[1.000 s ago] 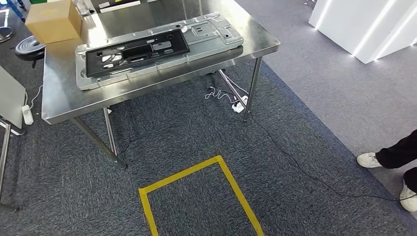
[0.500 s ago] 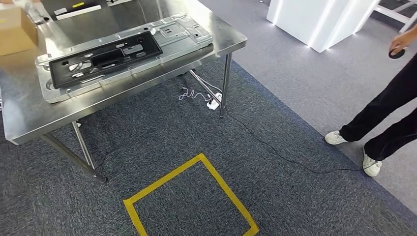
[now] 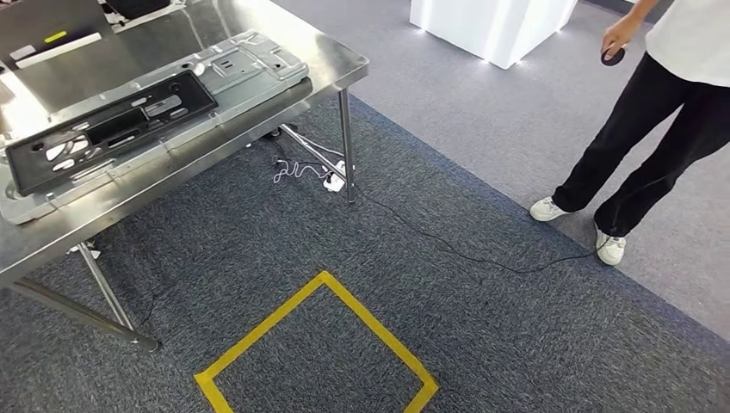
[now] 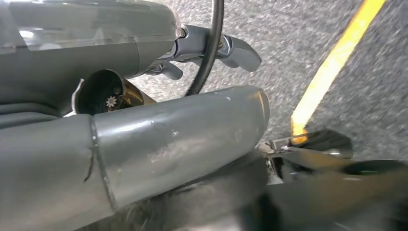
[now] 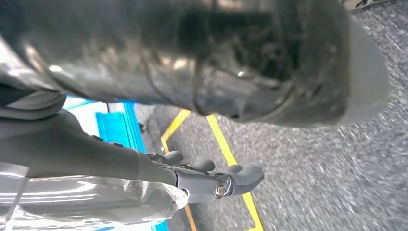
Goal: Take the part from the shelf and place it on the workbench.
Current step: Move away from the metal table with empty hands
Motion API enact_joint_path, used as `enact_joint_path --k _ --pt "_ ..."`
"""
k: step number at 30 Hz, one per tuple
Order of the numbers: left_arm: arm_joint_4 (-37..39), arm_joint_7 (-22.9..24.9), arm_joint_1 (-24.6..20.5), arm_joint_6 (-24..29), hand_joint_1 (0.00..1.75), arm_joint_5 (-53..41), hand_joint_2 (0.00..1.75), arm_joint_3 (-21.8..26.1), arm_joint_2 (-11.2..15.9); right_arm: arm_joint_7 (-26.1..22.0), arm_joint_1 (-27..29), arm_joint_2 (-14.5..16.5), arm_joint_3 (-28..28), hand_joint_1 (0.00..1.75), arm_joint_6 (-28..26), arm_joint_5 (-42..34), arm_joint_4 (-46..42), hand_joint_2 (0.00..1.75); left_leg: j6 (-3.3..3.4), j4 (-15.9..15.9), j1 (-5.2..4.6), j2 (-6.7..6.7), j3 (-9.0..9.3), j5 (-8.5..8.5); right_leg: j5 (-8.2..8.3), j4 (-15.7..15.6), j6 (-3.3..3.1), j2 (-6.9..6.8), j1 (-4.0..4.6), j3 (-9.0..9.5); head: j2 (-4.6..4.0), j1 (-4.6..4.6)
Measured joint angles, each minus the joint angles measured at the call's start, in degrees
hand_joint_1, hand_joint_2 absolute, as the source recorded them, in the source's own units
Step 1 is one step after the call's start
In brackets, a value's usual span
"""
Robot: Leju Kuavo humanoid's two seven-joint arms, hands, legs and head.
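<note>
No writing we can read. Left hand (image 4: pixel 144 139) and right hand (image 5: pixel 211 180) hang over carpet, fingers apart, holding nothing.

Both hands (left (image 4: pixel 192 110), right (image 5: pixel 202 96)) hang, holding nothing.

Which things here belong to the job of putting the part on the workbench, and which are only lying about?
Belong to the job:
- workbench
- black part, lying on the metal panel on the workbench

Only lying about:
- yellow tape square on the carpet
- cable and power strip on the floor
- person standing nearby
- white lit block
</note>
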Motion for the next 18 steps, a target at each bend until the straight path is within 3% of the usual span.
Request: enact_joint_path --k 1,2,4,6,8,9,11,13,15,16,18 --pt "-0.01 0.43 0.1 -0.1 0.0 0.08 0.0 -0.01 0.01 -0.02 0.03 -0.01 0.0 0.0 0.01 0.0 0.01 0.0 -0.03 -0.9 0.08 -0.08 0.34 1.31 -0.01 0.18 0.02 0.78 -0.01 -0.04 0.0 -0.01" --pt "-0.01 0.78 0.13 -0.2 0.0 0.1 0.0 -0.02 0.04 -0.04 0.05 -0.01 0.0 0.0 0.02 0.01 0.01 0.0 0.01 -3.98 0.19 -0.39 1.69 3.5 -0.04 0.37 0.09 1.56 -0.03 -0.05 0.0 0.0" --pt "-0.02 0.94 0.14 -0.27 0.0 0.17 0.0 -0.03 0.13 -0.08 0.03 0.01 0.0 0.0 0.03 0.1 0.04 0.0 0.22 -11.58 0.45 -2.57 4.93 6.95 -0.08 0.79 0.5 2.95 -0.02 -0.25 0.0 0.01" --pt "-0.02 0.48 0.1 -0.19 0.0 0.24 0.0 -0.03 0.2 -0.09 -0.03 0.01 0.0 0.0 0.06 0.23 0.06 0.0 0.57 -15.11 0.45 -4.22 6.19 7.77 0.14 1.01 1.32 4.16 -0.03 -0.75 0.0 0.01" --pt "-0.03 -0.1 -0.03 -0.03 0.0 0.26 0.0 -0.03 0.26 -0.16 0.1 -0.01 -0.02 0.0 0.05 0.3 0.08 0.0 1.15 -15.4 0.27 -3.48 6.23 7.99 0.56 0.84 2.2 5.31 -0.16 -1.13 0.0 0.02" --pt "-0.03 -0.31 -0.12 0.02 0.0 0.27 0.0 -0.03 0.29 -0.23 0.21 -0.03 -0.03 0.0 0.04 0.31 0.09 0.0 1.6 -15.66 0.28 -2.78 6.36 8.26 0.5 1.02 2.47 4.89 -0.18 -1.32 0.0 0.02" --pt "-0.08 -0.62 -0.2 0.1 0.0 0.3 0.0 -0.03 0.31 -0.39 0.27 -0.11 -0.07 0.0 0.01 0.32 0.11 0.0 2.45 -16.29 0.4 -1.35 6.47 8.82 -1.23 3.51 2.8 2.05 -0.03 -2.59 0.0 0.09" --pt "-0.12 -0.85 -0.17 0.15 0.0 0.31 0.0 -0.03 0.31 -0.64 0.11 -0.13 -0.09 0.0 -0.01 0.33 0.11 0.0 2.83 -16.44 0.23 0.21 6.31 8.97 -5.01 10.1 3.01 -0.91 0.06 -5.67 0.0 0.16" --pt "-0.13 -0.93 -0.06 0.19 0.0 0.38 0.0 -0.03 0.37 -1.02 -0.01 -0.12 -0.11 0.0 -0.09 0.33 0.13 0.0 2.92 -16.42 0.03 1.94 6.14 8.91 -7.17 15.74 3.27 -1.68 -0.1 -8.1 0.0 0.15" --pt "-0.13 -0.93 -0.06 0.21 0.0 0.42 0.0 -0.03 0.4 -1.22 -0.01 -0.12 -0.15 0.0 -0.15 0.33 0.13 0.0 2.91 -16.41 0.0 2.72 6.14 8.86 -6.64 15.73 3.35 -1.95 -0.16 -7.82 0.0 0.15" --pt "-0.17 -0.93 -0.15 0.22 0.0 0.55 0.0 -0.03 0.44 -1.54 -0.01 -0.21 -0.23 0.0 -0.25 0.33 0.13 0.0 2.72 -16.4 -0.02 4.06 6.33 8.7 -3.45 9.8 3.26 -3.16 -0.19 -4.1 0.0 0.16"
